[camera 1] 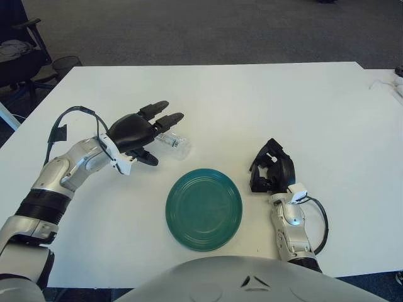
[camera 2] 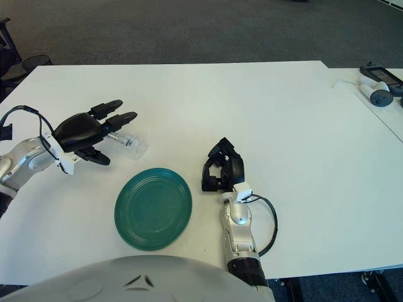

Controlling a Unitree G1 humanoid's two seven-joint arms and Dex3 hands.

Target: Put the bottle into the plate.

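Left hand point(camera 1: 135, 133): I'm seeing it hovering over the bottle point(camera 1: 173, 144), fingers extended, nothing gripped.
Bottle: lying on table point(camera 1: 252, 100), beside plate point(camera 1: 204, 209).
Plate: sitting unfilled.
Right hand point(camera 1: 272, 168): idling right of plate, fingers curled.

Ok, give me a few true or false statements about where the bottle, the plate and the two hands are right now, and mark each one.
1. The bottle lies on its side on the table. True.
2. The bottle is inside the plate. False: it lies on the table beyond the plate's far-left rim.
3. The left robot hand is over the bottle with fingers stretched out. True.
4. The right robot hand holds the plate. False: it shows right of the plate, apart from it.
5. The plate is red. False: it is green.
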